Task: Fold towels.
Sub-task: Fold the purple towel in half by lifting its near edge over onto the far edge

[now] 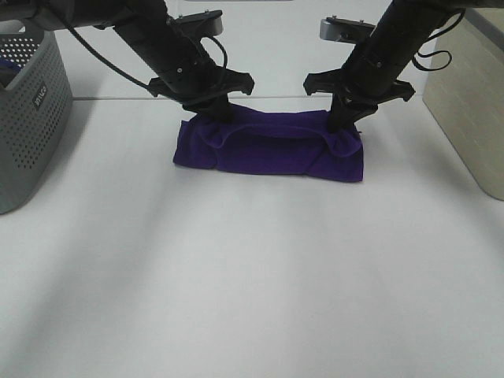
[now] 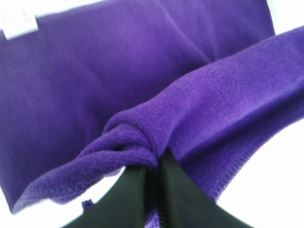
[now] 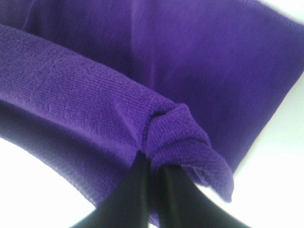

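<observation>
The purple towel point(image 1: 268, 150) lies on the white tabletop point(image 1: 252, 283), toward its far edge and about midway between its left and right edges. It is no flat square. It makes a long, low band running left to right, with at least two layers showing and a raised roll of cloth along the top.

The left pincer point(image 1: 214, 110) is pressed together on a bunched fold at the band's left end. In the left wrist view its dark fingers point(image 2: 135, 194) meet with cloth gathered between them. The right pincer point(image 1: 344, 120) pinches the right end the same way, the cloth knotted up just above its fingers point(image 3: 173, 194). A small white tag point(image 2: 19, 21) sits on the edge of the lower layer, away from both grips.

I judge the task to be partway done: one lengthwise fold appears to be made or nearly made, and the held edge is not yet laid down and let go. Setting that edge flat, releasing it, and likely a crosswise fold remain. A grey perforated basket point(image 1: 27, 118) stands at the left edge.
</observation>
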{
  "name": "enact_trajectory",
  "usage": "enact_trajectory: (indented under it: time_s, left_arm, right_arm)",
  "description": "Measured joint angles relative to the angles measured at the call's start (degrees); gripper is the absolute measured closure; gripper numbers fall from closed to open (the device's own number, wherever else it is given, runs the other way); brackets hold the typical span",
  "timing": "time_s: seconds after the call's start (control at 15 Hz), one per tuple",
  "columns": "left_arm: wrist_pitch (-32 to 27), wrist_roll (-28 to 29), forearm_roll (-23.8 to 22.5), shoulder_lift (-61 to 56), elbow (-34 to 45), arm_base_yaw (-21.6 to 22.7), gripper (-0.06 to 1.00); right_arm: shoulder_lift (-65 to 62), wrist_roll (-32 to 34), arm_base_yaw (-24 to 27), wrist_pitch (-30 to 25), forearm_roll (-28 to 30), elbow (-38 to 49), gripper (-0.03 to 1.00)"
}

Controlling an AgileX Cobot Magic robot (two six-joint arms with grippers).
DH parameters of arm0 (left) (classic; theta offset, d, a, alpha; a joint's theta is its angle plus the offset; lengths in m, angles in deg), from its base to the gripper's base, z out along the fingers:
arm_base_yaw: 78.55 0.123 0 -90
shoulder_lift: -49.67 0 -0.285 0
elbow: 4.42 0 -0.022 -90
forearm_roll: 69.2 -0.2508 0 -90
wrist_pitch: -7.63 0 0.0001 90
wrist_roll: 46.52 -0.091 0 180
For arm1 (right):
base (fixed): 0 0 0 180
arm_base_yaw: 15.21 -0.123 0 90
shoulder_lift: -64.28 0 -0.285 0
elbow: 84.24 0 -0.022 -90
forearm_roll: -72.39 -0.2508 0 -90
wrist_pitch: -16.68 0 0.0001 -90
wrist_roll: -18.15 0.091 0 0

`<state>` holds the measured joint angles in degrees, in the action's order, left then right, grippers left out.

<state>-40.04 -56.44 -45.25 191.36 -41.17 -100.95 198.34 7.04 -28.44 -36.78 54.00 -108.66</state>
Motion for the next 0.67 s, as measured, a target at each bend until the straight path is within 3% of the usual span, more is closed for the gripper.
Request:
enact_trajectory:
  time_s: [0.4,0.67]
  left_arm:
    - [-0.11,-0.23,-1.72,11.63,-16.56,0.74,0.92]
    - [0.52,-0.4,-2.23,13.81,-18.68,0.74,0.92]
  right_arm:
    - [11.12,0.23,0.8,0.17,2.18,-14.84,0.92]
    - [13.06,0.23,0.8,-0.29,4.01,-19.6,0.8]
